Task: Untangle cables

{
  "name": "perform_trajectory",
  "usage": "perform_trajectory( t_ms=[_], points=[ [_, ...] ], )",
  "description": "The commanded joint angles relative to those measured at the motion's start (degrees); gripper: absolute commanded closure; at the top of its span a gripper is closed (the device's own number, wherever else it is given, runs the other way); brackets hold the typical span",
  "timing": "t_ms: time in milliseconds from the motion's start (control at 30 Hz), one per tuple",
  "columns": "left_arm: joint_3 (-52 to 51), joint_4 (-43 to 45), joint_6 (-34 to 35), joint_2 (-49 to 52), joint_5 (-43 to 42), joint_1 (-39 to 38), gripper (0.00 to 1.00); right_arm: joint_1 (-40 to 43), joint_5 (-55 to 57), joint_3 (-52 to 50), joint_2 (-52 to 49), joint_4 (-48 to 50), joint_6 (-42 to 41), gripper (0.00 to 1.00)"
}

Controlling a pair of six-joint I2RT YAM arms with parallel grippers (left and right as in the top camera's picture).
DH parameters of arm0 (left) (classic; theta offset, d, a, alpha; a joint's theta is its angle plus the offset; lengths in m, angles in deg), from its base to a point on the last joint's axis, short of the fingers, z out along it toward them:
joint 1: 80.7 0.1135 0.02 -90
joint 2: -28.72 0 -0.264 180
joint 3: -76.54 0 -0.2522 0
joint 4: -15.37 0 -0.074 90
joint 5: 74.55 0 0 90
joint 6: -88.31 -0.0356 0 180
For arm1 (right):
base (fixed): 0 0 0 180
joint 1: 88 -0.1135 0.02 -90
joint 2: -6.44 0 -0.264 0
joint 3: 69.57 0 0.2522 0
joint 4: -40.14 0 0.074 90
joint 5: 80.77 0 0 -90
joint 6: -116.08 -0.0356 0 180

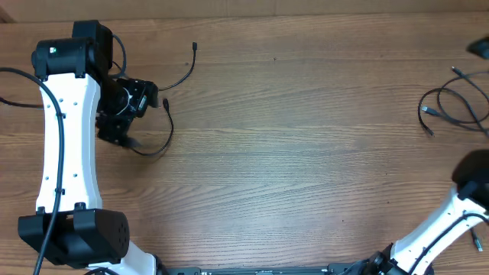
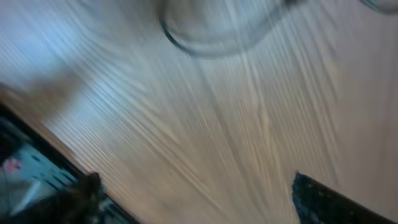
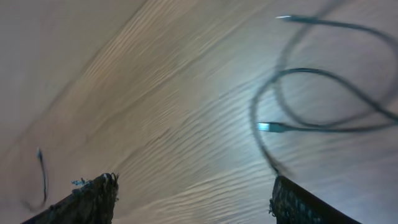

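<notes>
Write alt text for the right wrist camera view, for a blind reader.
Looped thin black cables with small plug ends lie on a pale wood-grain table at the upper right. The two dark fingers of the right gripper stand wide apart along the bottom edge with nothing between them; another short black cable strand shows at far lower left.

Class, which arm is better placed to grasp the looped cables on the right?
Right: the right end effector, open, faces the looped cables; the left end effector sits far across the table by another cable.
</notes>
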Motion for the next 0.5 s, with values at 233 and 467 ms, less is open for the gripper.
perform_trajectory(
  t_ms=[233,467],
  points=[
    [0.1,0.6,-10.2,-0.7,34.0,0.1,0.0,-17.0,-0.8,-0.3,0.2,-2.5,3.2,0.04],
    [-0.2,2.5,-11.1,5.6,38.8,0.6,0.0,-28.7,-0.1,-0.3,0.2,-2.7,3.3,0.0]
  ],
)
